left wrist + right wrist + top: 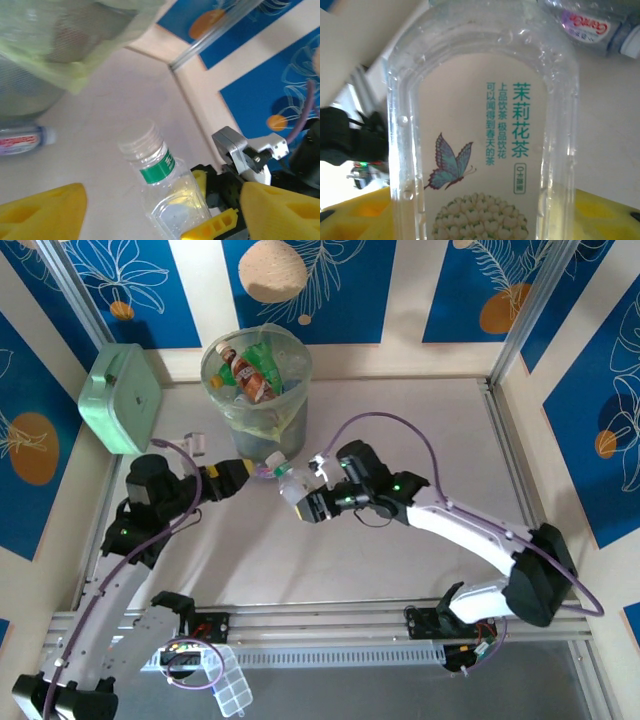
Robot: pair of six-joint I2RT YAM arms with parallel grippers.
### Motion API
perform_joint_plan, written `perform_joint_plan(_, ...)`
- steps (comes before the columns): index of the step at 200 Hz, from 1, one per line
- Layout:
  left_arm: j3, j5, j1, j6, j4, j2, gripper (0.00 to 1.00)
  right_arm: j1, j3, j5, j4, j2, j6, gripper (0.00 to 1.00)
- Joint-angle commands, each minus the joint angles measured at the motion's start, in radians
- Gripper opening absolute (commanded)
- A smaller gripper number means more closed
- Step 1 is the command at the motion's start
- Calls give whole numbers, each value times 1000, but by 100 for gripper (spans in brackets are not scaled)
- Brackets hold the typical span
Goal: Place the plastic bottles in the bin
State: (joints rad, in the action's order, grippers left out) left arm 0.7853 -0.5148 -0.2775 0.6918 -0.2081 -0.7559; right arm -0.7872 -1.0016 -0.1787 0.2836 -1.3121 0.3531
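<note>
Clear jasmine-tea bottle (485,150) is up in the air in front of the bin (296,410), clamped in the right hand (312,502)! The left hand (160,215) is released, fingers spread wide of it. A purple-labelled bottle (22,140) lies on the desk (400,420) by the bin, with more bottles (255,375) inside.

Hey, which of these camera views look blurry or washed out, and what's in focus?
Top external: evenly lit, sharp throughout. Left wrist: the clear bottle is fairly sharp; the bin and the left gripper's fingers blur. Right wrist: that bottle's label is crisp, the lying bottle behind it soft, the lower left blown out white.
</note>
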Motion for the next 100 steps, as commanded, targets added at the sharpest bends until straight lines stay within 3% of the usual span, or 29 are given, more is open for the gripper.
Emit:
perform_joint_plan(1,-39,-92,-56,55,197,-3,87,29,63,-182,-189,94,134,59)
perform_joint_plan(19,-63,-103,-117,80,324,-8,93,50,108,-248,-271,147,198,59)
perform_joint_plan(41,-83,-123,-169,121,469,-37,94,66,154,-309,-369,201,263,59)
perform_joint_plan(100,-138,-177,-209,302,879,-151,87,65,215,-378,-476,285,329,59)
